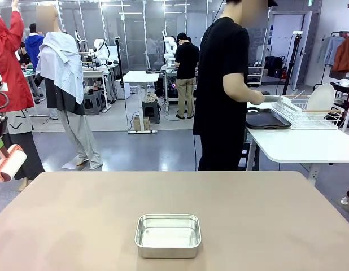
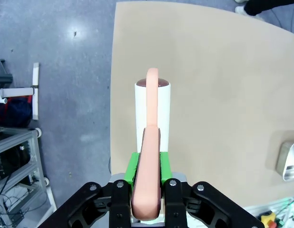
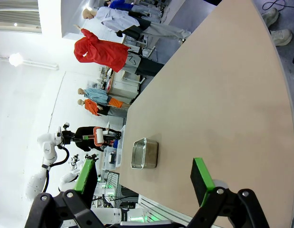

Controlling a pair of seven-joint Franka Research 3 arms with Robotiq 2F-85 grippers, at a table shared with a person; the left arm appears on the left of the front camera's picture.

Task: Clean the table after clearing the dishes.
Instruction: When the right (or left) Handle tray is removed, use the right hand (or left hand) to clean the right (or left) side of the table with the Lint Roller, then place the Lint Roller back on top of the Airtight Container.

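The beige table [image 1: 78, 214] is bare apart from a small steel pan. My left gripper [image 2: 148, 167] is shut on the pink handle of a lint roller [image 2: 152, 111], whose white roll hangs above the table's edge [image 2: 209, 95]. In the front view the roller [image 1: 11, 162] is raised off the table's far left corner. My right gripper [image 3: 144, 178] stands open over the table [image 3: 223, 95], holding nothing. The dishes are off the table: a white plate [image 1: 320, 97] stands in a wire rack, and a dark tray [image 1: 267, 119] lies on the white side table.
A steel pan [image 1: 168, 235] sits near the front middle of the table, also the pan [image 3: 144, 153] ahead of the right gripper. A person in black [image 1: 222, 90] stands past the far edge, hand at the wire rack [image 1: 301, 113] on the white side table [image 1: 299, 145].
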